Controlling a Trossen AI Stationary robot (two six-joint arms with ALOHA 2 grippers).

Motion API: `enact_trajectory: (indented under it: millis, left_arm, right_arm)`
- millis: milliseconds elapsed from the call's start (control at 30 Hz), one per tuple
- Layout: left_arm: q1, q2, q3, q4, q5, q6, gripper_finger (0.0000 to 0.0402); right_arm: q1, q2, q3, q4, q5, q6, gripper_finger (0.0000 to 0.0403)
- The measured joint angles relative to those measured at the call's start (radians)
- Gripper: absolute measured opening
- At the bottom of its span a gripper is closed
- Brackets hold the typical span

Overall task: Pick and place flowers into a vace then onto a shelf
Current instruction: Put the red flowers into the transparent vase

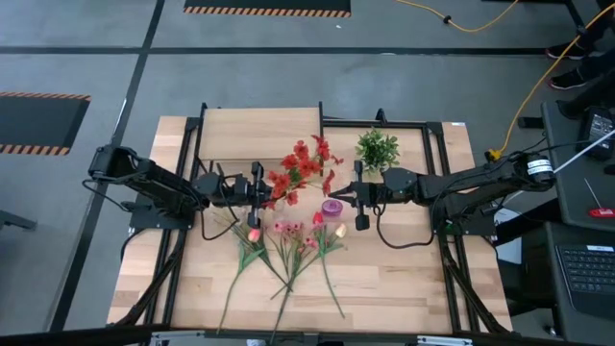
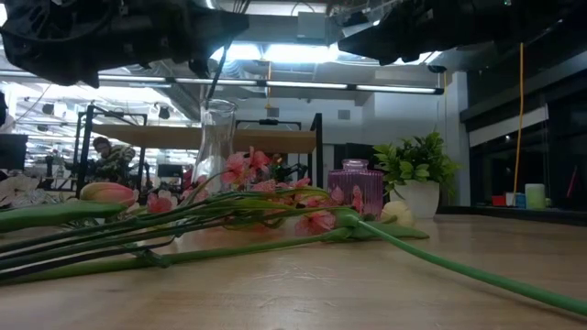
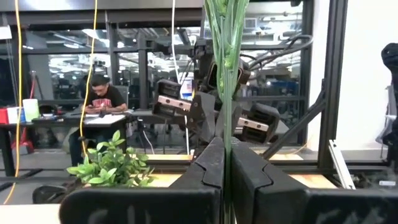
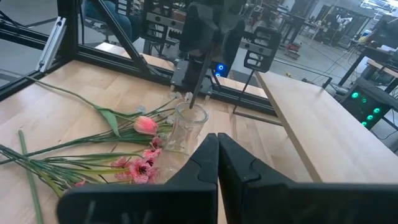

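My left gripper [image 1: 258, 192] is shut on the green stem [image 3: 225, 93] of the red blossom cluster [image 1: 303, 165]. It hovers over a clear glass vase [image 4: 186, 127] that stands on the table in front of the shelf [image 1: 258, 135]. The stem's lower end [image 4: 194, 102] reaches into the vase mouth. My right gripper [image 1: 357, 197] is shut and empty, in the air just right of a small purple vase [image 1: 332, 207]. Pink and cream tulips and pink blossoms [image 1: 288, 238] lie flat on the table nearer the front edge, stems pointing to the near edge. My left gripper pinches the red flower's stem [image 3: 225, 134] between its two fingers, which come level from the table's left and lie across the stem. The stem stands roughly upright, blossoms above the fingers, and its lower end hangs into the glass vase [image 2: 217, 137].
A bushy green plant in a white pot [image 1: 377, 149] stands at the far right, behind the purple vase [image 2: 355, 183]. The low wooden shelf [image 4: 311, 118] sits at the table's far left. A person sits at a desk [image 3: 99, 102] beyond the table. Bare wood lies toward the near corners.
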Motion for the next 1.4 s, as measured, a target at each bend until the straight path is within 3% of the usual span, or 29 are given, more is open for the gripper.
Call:
enact_trajectory:
  millis: [700, 1100, 1400]
  left_arm:
    - [0.000, 0.051, -0.001, -0.061, -0.009, 0.008, 0.0007]
    - [0.000, 0.199, -0.001, 0.081, -0.050, 0.009, 0.0009]
    - [0.000, 0.215, -0.001, 0.107, -0.011, 0.026, 0.0013]
  right_arm:
    - [0.000, 0.000, 0.000, 0.000, 0.000, 0.000, 0.0002]
    - [0.000, 0.000, 0.000, 0.000, 0.000, 0.000, 0.0002]
    - [0.000, 0.000, 0.000, 0.000, 0.000, 0.000, 0.0002]
